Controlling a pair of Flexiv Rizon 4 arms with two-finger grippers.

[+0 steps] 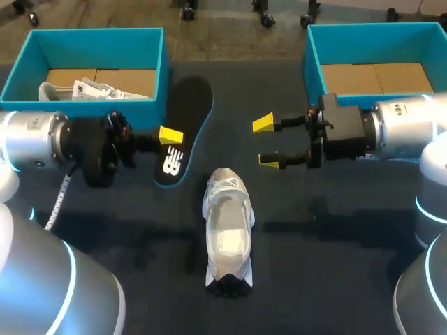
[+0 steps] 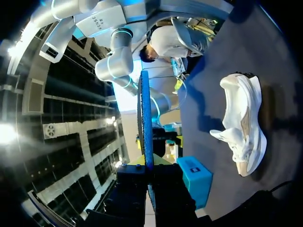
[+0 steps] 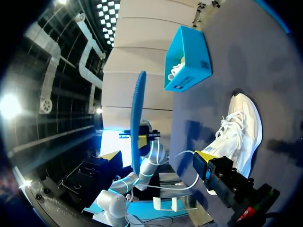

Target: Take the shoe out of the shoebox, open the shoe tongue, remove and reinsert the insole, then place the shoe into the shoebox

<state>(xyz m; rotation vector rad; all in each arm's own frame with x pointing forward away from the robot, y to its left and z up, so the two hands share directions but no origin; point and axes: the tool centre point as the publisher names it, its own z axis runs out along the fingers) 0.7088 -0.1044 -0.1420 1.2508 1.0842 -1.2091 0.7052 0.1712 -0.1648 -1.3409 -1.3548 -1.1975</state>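
A white shoe [image 1: 227,234] lies on the dark table in the middle, opening upward; it also shows as the shoe [image 2: 244,123] and the shoe [image 3: 241,132]. My left gripper [image 1: 170,135] is shut on the black, blue-edged insole [image 1: 183,132], holding it above the table to the shoe's far left. Seen edge-on, the insole [image 2: 146,123] stands up between the left fingers. My right gripper [image 1: 267,142] hangs open and empty beyond the shoe, facing the insole [image 3: 136,118]; both yellow fingertips show.
A teal shoebox [image 1: 84,106] at the back left holds another white shoe [image 1: 91,89]. A second teal box [image 1: 307,63] at the back right shows only its cardboard floor. The left box [image 3: 189,59] is also seen beyond the shoe.
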